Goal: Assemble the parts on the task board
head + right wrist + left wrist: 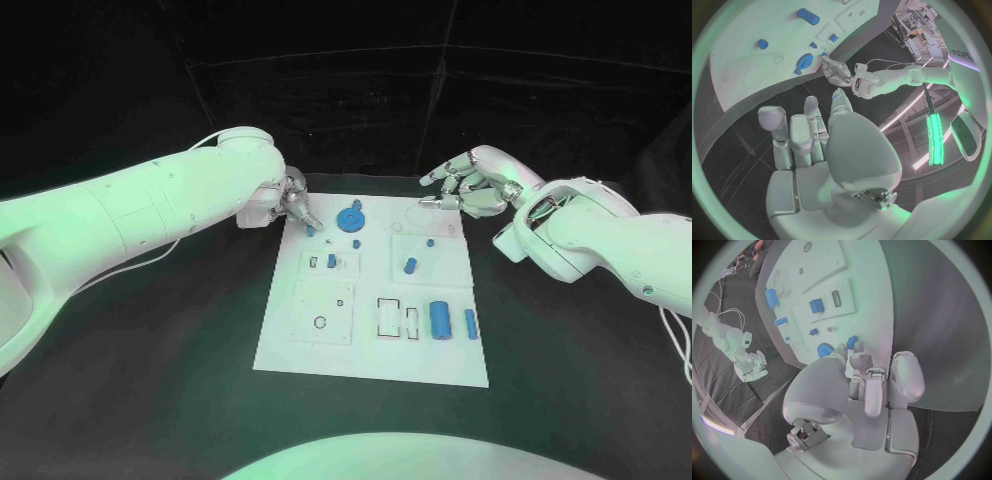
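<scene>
White task board [296, 350] lies flat in the middle of the black desk [130, 370], long side running away from the robot.

Parts on the board, head view:
- blue round gear-like piece [352, 216] near the far edge, left of centre
- small blue peg [310, 231] at the far left corner, just beside the left fingertips
- small blue piece [332, 260] in the left column, behind the square plate with a ring mark
- blue oblong piece [411, 265] in the right far panel, with a smaller blue dot [430, 242] behind it
- blue block [440, 321] and a thin blue bar [470, 323] side by side near the right edge, next to two dark-outlined rectangular slots [398, 317]

Left robot hand [293, 203]: at the far left corner of the board, fingers curled in and pointing down at the small blue peg. The left wrist view puts the fingertips [859, 354] right against a blue piece [852, 342], with the gear-like piece [824, 349] just beside (cannot tell whether the peg is pinched or only touched).

Right robot hand [469, 185]: above the far right corner of the board, apart from every part. Fingers loosely spread and bent, nothing between them; the right wrist view shows the same, fingers [792, 137] apart and bare over the board edge [729, 80].
</scene>
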Motion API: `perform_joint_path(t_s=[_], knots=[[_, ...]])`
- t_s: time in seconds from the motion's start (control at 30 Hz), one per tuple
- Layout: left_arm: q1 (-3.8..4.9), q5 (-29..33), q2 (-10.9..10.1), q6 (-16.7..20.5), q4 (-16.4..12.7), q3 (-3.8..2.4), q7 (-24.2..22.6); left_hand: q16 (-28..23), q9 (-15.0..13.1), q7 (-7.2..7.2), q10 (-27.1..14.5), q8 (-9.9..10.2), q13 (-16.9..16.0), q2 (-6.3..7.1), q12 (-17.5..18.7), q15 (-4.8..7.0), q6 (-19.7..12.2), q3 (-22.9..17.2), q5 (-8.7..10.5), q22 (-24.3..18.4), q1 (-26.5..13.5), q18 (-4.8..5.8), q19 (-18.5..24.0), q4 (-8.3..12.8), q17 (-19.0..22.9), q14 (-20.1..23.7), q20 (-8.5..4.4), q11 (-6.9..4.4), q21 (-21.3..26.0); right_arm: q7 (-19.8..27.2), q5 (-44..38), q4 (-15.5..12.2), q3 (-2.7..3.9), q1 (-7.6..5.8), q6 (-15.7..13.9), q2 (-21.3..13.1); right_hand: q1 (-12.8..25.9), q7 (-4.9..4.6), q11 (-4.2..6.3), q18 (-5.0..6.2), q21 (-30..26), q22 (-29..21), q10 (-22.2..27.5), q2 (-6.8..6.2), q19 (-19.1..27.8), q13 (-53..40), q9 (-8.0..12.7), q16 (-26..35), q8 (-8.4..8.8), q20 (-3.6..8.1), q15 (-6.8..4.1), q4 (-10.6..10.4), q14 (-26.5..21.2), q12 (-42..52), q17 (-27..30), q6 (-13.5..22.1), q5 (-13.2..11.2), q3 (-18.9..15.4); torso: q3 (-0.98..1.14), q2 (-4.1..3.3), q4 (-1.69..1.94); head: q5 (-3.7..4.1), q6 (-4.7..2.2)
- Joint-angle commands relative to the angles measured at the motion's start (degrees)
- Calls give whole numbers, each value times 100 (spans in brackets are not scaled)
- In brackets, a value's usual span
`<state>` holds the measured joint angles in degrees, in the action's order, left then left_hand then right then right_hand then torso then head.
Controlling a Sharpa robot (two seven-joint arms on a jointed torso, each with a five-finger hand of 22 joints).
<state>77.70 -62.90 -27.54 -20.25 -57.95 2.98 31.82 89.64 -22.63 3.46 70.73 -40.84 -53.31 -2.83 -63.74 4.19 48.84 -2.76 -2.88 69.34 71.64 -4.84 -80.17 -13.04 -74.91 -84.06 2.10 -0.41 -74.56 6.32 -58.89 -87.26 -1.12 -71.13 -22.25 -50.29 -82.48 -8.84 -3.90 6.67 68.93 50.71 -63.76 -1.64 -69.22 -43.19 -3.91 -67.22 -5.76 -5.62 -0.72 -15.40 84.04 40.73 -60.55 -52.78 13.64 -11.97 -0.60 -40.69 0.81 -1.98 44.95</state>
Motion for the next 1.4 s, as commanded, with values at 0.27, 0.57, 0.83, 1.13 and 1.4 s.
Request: perform_joint_path(t_s=[0.27,0.57,0.83,1.13,1.4], knots=[[8,116,-14,-57,-4,-2,-156,36,45,-53,74,44,-63,-119,-73,30,93,-288,4,58,392,23,-33,274,-1509,-594,-15,-72,-39,30,14,0,3,-10,46,12,-13,-3,8,94,-31,-5,48,58,36,5,-4,26,-22,7,3,3,-40,-39,9,30,17,-36,2,2,1,5,12],[5,118,-28,81,-28,-1,-217,36,95,-94,96,111,-59,-200,-47,67,96,-770,-1,97,827,29,-48,631,-1509,-594,-50,-115,-57,34,14,3,3,-10,45,21,-12,-3,8,94,-31,-5,48,59,35,6,-4,27,-22,7,3,2,-40,-39,10,30,17,-37,2,4,0,2,12],[-2,118,-188,411,-273,-1,-453,36,119,-62,192,126,-38,125,-14,45,136,-1503,1,156,799,40,-71,876,-1509,-594,-42,-89,-84,39,14,6,3,-10,46,21,-11,-3,7,93,-33,-5,47,62,33,10,-4,31,-24,7,3,1,-40,-39,12,30,17,-40,-1,7,9,0,12],[-10,264,-621,934,-963,-1,-659,36,124,-51,334,101,-51,580,-21,35,218,-2545,-38,262,463,56,-120,1094,-1509,-594,-32,-89,-138,45,24,23,3,-10,48,20,-11,-3,7,93,-33,-5,47,62,33,10,-4,31,-24,7,3,1,-40,-39,12,30,17,-40,-4,16,25,-27,8],[-61,406,-1070,1314,-1661,2,-722,36,107,-59,392,67,-81,714,-47,42,241,-2858,-56,314,320,65,-146,1177,-1509,-594,-34,-95,-168,50,42,46,2,-10,53,25,-11,-3,7,93,-33,-5,47,62,33,10,-4,31,-24,7,3,1,-40,-39,12,30,17,-40,-9,38,44,-45,25]])
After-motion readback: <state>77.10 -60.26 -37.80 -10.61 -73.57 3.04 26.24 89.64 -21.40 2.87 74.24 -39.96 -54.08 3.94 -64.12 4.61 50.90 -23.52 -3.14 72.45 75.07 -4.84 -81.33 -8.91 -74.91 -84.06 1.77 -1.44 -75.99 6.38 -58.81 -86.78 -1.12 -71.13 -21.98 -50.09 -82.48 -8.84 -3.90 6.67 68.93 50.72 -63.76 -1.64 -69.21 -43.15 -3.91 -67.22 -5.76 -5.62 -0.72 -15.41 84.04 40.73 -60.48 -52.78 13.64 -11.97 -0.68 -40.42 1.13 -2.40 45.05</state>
